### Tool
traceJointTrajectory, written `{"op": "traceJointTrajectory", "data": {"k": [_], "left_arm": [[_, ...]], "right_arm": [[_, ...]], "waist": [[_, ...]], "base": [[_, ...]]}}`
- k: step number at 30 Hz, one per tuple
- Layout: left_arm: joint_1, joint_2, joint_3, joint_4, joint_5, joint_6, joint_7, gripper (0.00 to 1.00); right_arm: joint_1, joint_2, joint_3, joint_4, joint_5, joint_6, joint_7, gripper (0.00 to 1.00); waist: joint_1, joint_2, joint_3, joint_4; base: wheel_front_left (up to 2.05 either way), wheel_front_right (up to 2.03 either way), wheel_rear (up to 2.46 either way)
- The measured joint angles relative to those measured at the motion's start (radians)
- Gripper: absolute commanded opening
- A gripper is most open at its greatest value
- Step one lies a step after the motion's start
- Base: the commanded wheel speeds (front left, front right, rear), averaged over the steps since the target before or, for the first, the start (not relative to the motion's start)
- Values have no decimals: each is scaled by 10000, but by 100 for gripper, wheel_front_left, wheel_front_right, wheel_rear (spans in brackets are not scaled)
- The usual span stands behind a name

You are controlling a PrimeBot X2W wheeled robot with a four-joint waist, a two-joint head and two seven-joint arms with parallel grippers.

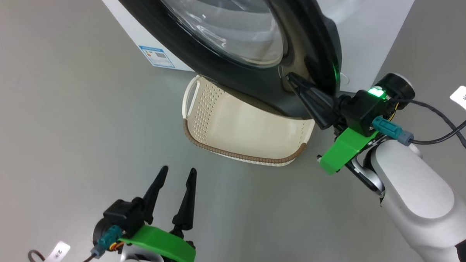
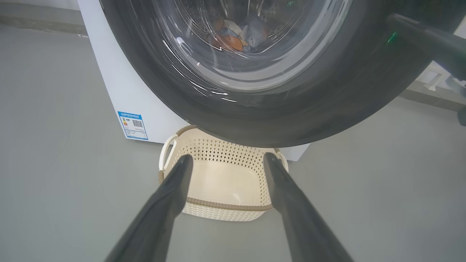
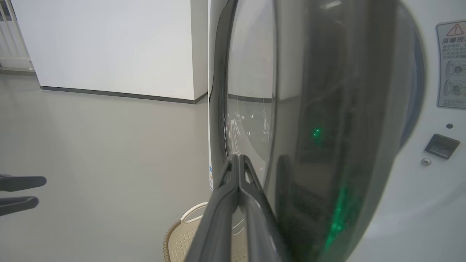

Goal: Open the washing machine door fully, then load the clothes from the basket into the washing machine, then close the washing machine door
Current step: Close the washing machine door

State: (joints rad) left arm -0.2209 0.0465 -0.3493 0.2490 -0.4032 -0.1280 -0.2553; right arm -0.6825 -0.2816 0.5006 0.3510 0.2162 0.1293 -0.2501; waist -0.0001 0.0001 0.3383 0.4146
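Our right pincer [image 1: 297, 84], closed on nothing, leans its tips on the washing machine door [image 1: 231, 78] at 3 o'clock.
We judge loading done: the clothes [image 2: 233, 34] lie in the drum, and the basket [image 1: 213, 108], at the door's 6 o'clock, is empty. The door looks ajar, so closing remains. Our left pincer [image 1: 179, 171] hangs open at 7 o'clock, well apart from the door.

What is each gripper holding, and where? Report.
Nothing. The left gripper stands open, empty; the right gripper is shut on nothing, its tips against the wide glossy black rim of the round washing machine door.
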Motion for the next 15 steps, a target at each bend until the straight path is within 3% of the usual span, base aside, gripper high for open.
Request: {"op": "traceJointTrajectory", "data": {"k": [15], "left_arm": [[-752, -109, -63, -188, -420, 0, 0, 100]], "right_arm": [[-1421, -351, -451, 286, -232, 0, -71, 0]], "waist": [[1, 0, 1092, -187]], "base": [[0, 0, 0]]}}
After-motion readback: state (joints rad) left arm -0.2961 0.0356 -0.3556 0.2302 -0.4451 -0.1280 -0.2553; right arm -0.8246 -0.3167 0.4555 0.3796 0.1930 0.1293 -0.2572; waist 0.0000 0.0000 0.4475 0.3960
